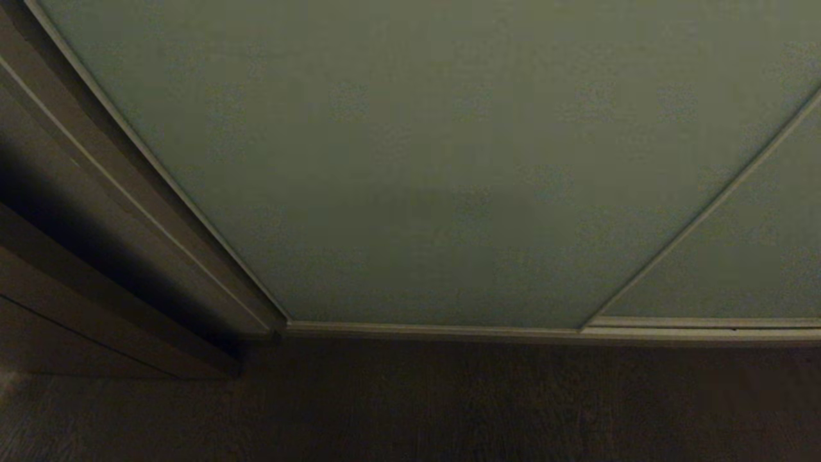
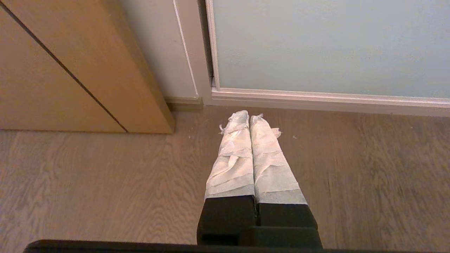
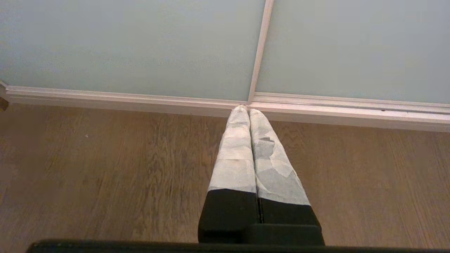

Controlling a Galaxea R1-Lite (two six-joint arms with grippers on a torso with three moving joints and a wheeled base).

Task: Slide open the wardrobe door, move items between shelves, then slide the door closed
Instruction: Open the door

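Sliding wardrobe door [image 1: 410, 160] drawn across at twelve o'clock, left pincer [image 2: 249, 117] pressed together above wooden floor [image 2: 88, 182], right pincer [image 3: 245, 110] pressed together, empty, near door's bottom rail [image 3: 123, 98]

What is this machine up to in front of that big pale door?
Nothing is being handled right now. The sliding wardrobe door is shut, its frame meeting the brown side post, so no shelves or toys show. The left pincer and the right pincer are both shut and empty, hanging low over the wooden floor just before the door's bottom rail.
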